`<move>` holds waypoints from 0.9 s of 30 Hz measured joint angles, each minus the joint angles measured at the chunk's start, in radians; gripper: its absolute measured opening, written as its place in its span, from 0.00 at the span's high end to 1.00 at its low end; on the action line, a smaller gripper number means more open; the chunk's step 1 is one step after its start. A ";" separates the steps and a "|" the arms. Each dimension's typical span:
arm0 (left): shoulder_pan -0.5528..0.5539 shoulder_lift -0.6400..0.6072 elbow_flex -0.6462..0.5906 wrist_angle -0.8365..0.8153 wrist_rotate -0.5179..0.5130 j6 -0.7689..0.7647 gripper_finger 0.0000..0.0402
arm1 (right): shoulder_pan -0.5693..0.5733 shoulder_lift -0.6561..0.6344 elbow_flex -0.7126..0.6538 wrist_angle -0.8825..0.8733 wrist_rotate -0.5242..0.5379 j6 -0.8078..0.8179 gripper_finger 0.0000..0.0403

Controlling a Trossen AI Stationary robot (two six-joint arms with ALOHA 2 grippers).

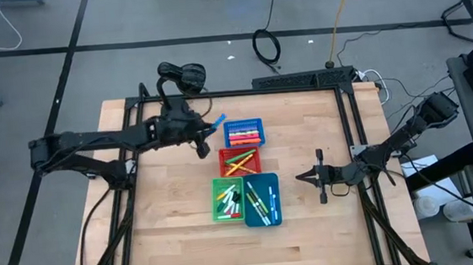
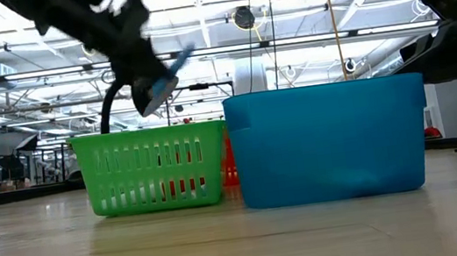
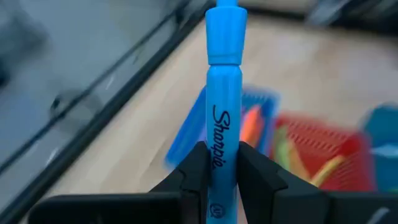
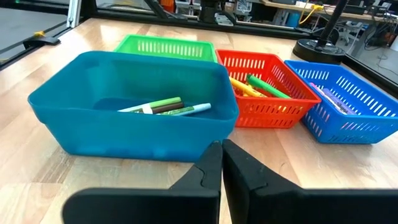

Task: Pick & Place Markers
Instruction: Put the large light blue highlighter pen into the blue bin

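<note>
My left gripper is raised above the table just left of the blue bin. It is shut on a blue highlighter, which also shows in the high view and the low view. Other markers lie in the blue bin, the red bin, the green bin and the teal bin. My right gripper is shut and empty, to the right of the teal bin. It faces the teal bin in the right wrist view. My left gripper pinches the highlighter's barrel between its two fingers, at the lower end of the printed name. The highlighter lies along the fingers, and its cap end sticks out past the fingertips toward the blue bin. It is lifted clear of the table.
The four bins stand close together in the middle of the table: blue at the far side, red behind green and teal. A black frame runs along the table's far edge and sides. Bare wood lies left of the bins and along the near edge.
</note>
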 joint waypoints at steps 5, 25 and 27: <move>-0.054 -0.013 0.000 0.285 0.121 0.084 0.84 | 0.000 0.000 0.000 0.006 0.001 -0.001 1.00; 0.008 0.334 0.008 0.430 0.123 0.048 0.84 | 0.000 0.000 0.000 0.006 0.002 -0.003 1.00; 0.019 0.366 0.009 0.465 0.141 0.039 0.84 | 0.000 0.000 0.000 0.005 0.002 -0.004 1.00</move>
